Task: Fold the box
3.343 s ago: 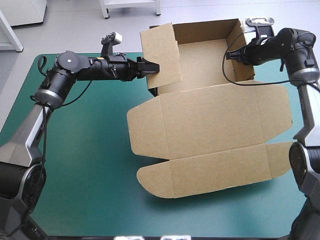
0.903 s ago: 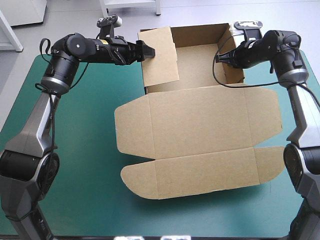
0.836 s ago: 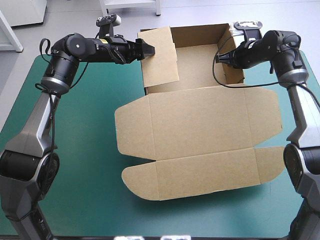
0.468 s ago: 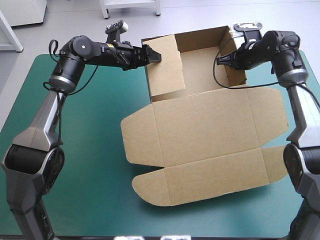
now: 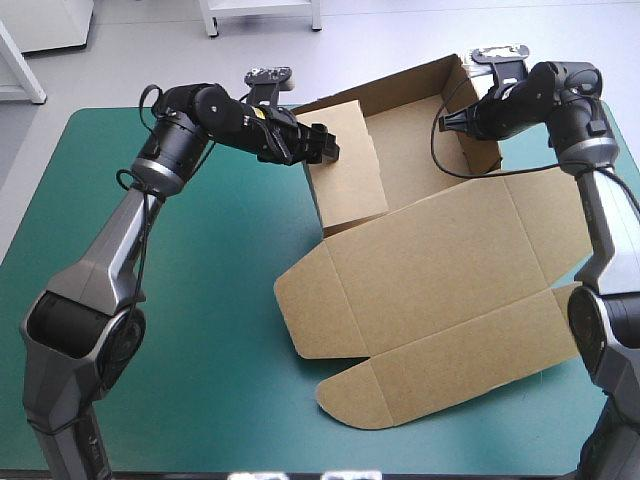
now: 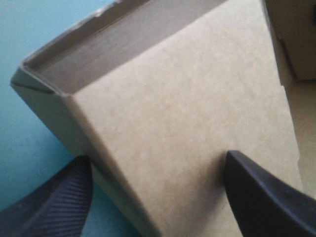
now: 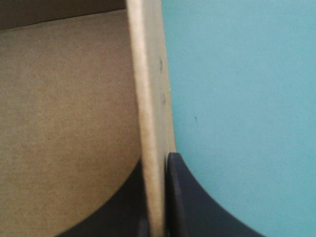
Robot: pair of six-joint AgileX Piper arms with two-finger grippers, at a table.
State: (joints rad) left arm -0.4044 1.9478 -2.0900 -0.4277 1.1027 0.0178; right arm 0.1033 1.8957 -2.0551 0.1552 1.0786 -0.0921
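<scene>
box (image 5: 430, 270) | left jaws spread astride its side flap | right jaws pinching opposite wall

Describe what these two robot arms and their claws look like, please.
Both the left arm and right arm have silver-grey tapered lower segments, bulky round black joints with silver rings, and black forearms. The left claw and right claw each end in two broad black fingers, curved like fins, with finely ribbed surfaces.
</scene>
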